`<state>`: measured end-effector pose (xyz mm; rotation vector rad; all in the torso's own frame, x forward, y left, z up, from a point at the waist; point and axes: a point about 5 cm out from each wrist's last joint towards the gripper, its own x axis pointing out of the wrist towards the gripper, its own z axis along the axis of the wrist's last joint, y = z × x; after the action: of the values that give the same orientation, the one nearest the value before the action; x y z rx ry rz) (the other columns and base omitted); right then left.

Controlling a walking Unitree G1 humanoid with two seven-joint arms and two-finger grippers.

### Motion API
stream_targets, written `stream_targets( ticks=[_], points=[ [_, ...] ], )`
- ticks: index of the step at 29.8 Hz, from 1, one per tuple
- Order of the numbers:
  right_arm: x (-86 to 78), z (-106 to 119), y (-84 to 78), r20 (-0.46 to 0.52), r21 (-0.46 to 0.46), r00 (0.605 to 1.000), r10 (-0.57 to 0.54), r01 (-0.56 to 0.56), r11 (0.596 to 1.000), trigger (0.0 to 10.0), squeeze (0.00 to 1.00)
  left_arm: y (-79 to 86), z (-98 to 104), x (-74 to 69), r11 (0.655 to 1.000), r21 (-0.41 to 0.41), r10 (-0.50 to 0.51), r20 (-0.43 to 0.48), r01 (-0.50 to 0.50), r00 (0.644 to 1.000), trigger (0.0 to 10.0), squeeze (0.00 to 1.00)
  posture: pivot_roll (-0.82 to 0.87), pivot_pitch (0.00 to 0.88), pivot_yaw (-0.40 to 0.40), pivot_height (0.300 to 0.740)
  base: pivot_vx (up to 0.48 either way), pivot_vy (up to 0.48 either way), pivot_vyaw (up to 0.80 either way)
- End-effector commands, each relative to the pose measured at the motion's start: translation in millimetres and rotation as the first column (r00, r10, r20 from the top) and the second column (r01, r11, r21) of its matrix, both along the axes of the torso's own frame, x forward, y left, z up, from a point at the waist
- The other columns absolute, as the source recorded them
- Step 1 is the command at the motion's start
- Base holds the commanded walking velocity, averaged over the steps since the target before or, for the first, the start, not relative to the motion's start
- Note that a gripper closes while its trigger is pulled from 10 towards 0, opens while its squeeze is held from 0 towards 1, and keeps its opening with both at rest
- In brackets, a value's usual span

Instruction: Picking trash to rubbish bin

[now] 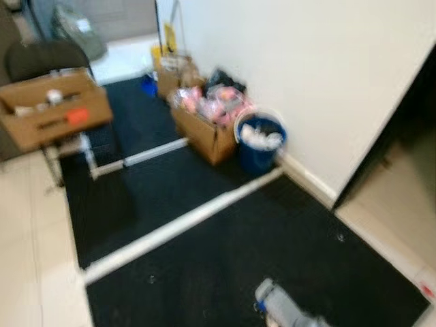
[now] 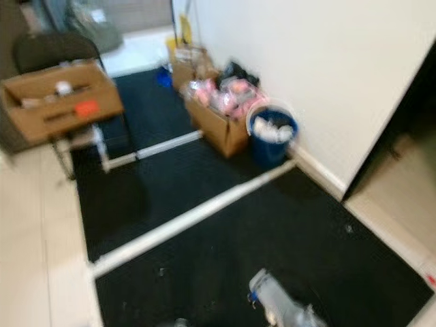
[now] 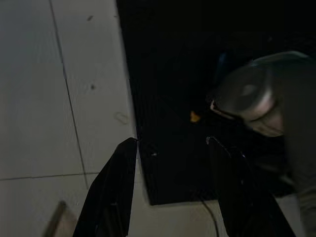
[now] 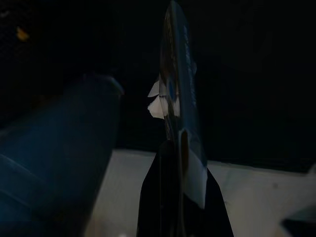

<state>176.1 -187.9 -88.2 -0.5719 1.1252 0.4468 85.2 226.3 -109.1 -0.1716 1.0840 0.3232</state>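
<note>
A blue rubbish bin (image 1: 260, 142) with a white liner stands against the white wall, across the black mat (image 1: 204, 266) from me; white trash lies inside it. In the right wrist view my right gripper (image 4: 176, 148) is shut on a thin dark blue wrapper (image 4: 177, 94) with torn white edges, seen edge-on above the dark mat. My left gripper (image 3: 173, 144) hangs open with nothing between its fingers, over the mat's edge and the pale tiles. A small orange scrap (image 3: 195, 116) lies on the mat beyond its fingertips. The wrapper in my right gripper (image 1: 281, 305) shows silver-grey low in the blurred head views.
An open cardboard box (image 1: 208, 126) full of pink packets stands next to the bin, with more boxes (image 1: 174, 75) behind it. Another cardboard box (image 1: 54, 109) rests on a chair at the left. White strips (image 1: 180, 225) cross the mat. A dark doorway (image 1: 402, 136) opens on the right.
</note>
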Motion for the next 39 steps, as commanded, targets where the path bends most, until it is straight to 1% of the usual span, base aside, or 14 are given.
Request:
stream_targets(
  ticks=[1, 6, 13, 24, 31, 33, 39],
  points=[
    [3.5, 1.0, 5.5, 0.015, 0.017, 1.0, -0.002, 0.002, 1.0, 10.0, 0.0, 5.2, 1.1, 0.1, 0.999, 0.041, -0.015, -0.011, 0.015, 1.0, 10.0, 0.0, 0.17, 0.045, -0.026, 0.74, 0.0, 0.0, 0.79],
    [3.6, 1.0, 5.9, 0.018, 0.024, 1.0, -0.013, 0.013, 1.0, 10.0, 0.0, 9.5, 1.6, -2.0, 0.997, 0.078, -0.011, -0.026, 0.013, 1.0, 10.0, 0.0, 0.17, 0.044, -0.027, 0.74, 0.0, 0.0, 0.79],
    [6.5, 2.2, 7.8, 0.029, 0.042, 0.999, -0.033, 0.031, 0.999, 10.0, 0.0, 10.4, 1.6, -2.9, 0.997, 0.077, -0.006, -0.026, 0.008, 1.0, 10.0, 0.0, 0.18, 0.045, -0.026, 0.74, 0.0, 0.0, 0.79],
    [4.3, 1.3, 7.2, 0.023, 0.042, 0.999, -0.031, 0.03, 0.999, 10.0, 0.0, 11.3, 2.0, -1.8, 0.997, 0.079, -0.006, -0.026, 0.008, 1.0, 10.0, 0.0, 0.18, 0.039, -0.024, 0.74, 0.0, 0.0, 0.79],
    [5.1, 1.7, 6.8, 0.029, 0.044, 0.999, -0.035, 0.033, 0.998, 10.0, 0.0, 10.7, 1.8, -1.5, 0.998, 0.067, -0.002, -0.027, 0.004, 1.0, 10.0, 0.0, 0.17, 0.036, -0.023, 0.74, 0.0, 0.0, 0.79],
    [5.7, 2.0, 7.1, 0.036, 0.051, 0.998, -0.042, 0.04, 0.998, 10.0, 0.0, 10.1, 1.6, -1.4, 0.998, 0.058, -0.002, -0.026, 0.003, 1.0, 10.0, 0.0, 0.17, 0.035, -0.024, 0.74, 0.0, 0.0, 0.63],
    [6.1, 2.2, 6.3, 0.042, 0.059, 0.997, -0.068, 0.065, 0.996, 10.0, 0.0, 8.7, 1.3, -1.4, 0.999, 0.042, 0.001, -0.022, 0.0, 1.0, 10.0, 0.0, 0.17, 0.037, -0.027, 0.74, 0.092, 0.0, 0.0]
  ],
)
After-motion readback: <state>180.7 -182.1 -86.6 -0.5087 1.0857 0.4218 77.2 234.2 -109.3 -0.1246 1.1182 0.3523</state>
